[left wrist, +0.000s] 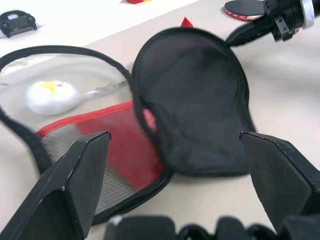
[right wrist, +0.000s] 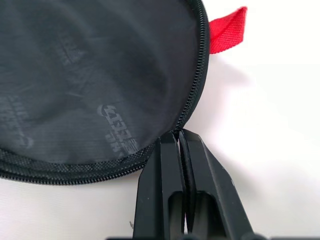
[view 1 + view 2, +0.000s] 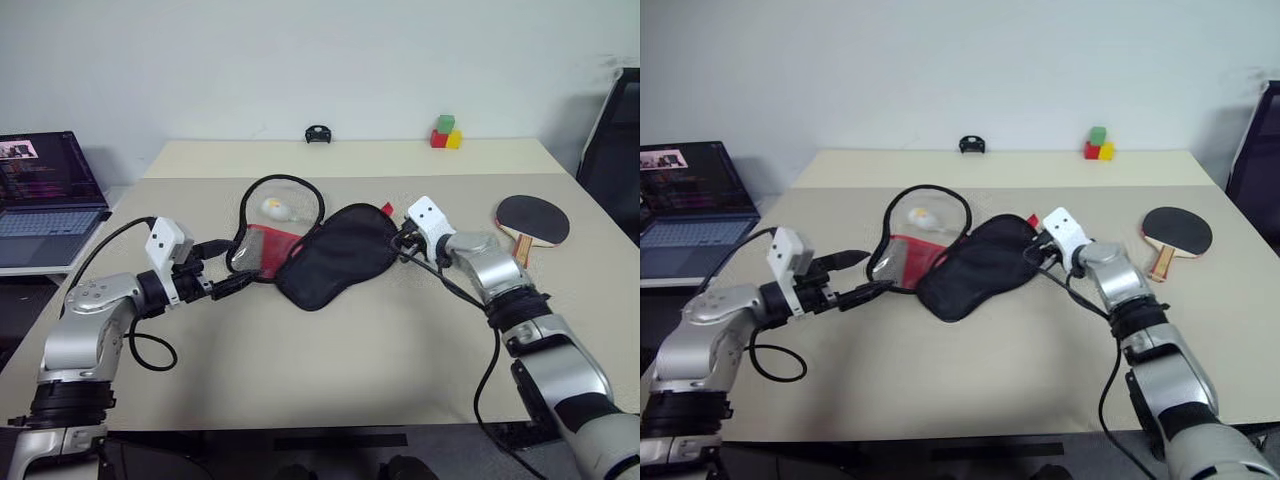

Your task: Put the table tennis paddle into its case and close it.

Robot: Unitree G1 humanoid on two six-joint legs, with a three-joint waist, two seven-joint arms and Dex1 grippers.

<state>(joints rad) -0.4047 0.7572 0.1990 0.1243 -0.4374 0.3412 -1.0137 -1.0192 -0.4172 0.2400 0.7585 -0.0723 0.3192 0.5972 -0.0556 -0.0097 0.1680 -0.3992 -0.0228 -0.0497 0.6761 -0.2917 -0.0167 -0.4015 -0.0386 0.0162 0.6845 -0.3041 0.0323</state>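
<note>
Overhead, the case lies unzipped on the table with the paddle well apart on its right side; up close, the left fingers gape wide before it, the right fingers pressed together at its zipper edge.

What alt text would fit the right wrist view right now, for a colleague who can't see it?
The right gripper, fingers shut, meets the zipped rim of the black case lying on the pale table. A red fabric tab sticks out from the case's edge beyond the fingers.
</note>
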